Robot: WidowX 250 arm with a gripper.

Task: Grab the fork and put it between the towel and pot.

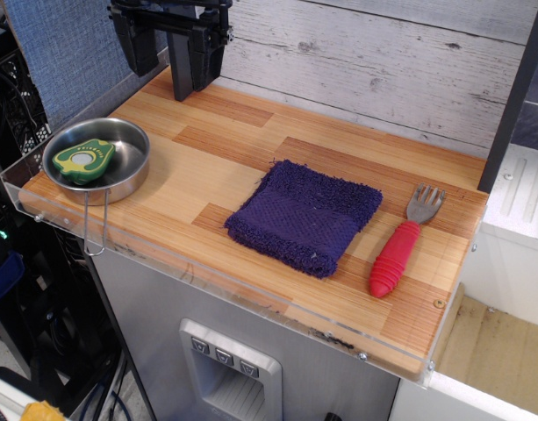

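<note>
The fork (pixel 402 243) lies flat on the worktop (pixel 225 145), just to the right of the towel (pixel 304 216) and not touching it. Its grey tines point away toward the back wall (pixel 374 61) and its ribbed red handle runs toward the front edge, tilted slightly left. Nothing holds it.

The towel sits near the middle of the wooden surface, a dark purple-blue square turned a little askew, lying flat.

Well to the left of the towel, at the worktop's left front corner, stands the pot (pixel 97 160), shallow and steel, with its thin wire handle hanging out over the front edge. Inside it rests a green-yellow avocado-shaped toy (pixel 84 160). A bare stretch of wood lies between the towel and the pot.

Behind the pot and well away from the towel, the hand (pixel 174 39) hangs above the back left part of the worktop, far from the fork. Its dark fingers point downward with a gap showing between them, so it looks released and grasps nothing.

A clear plastic lip (pixel 216 276) runs along the front edge, below the towel.
</note>
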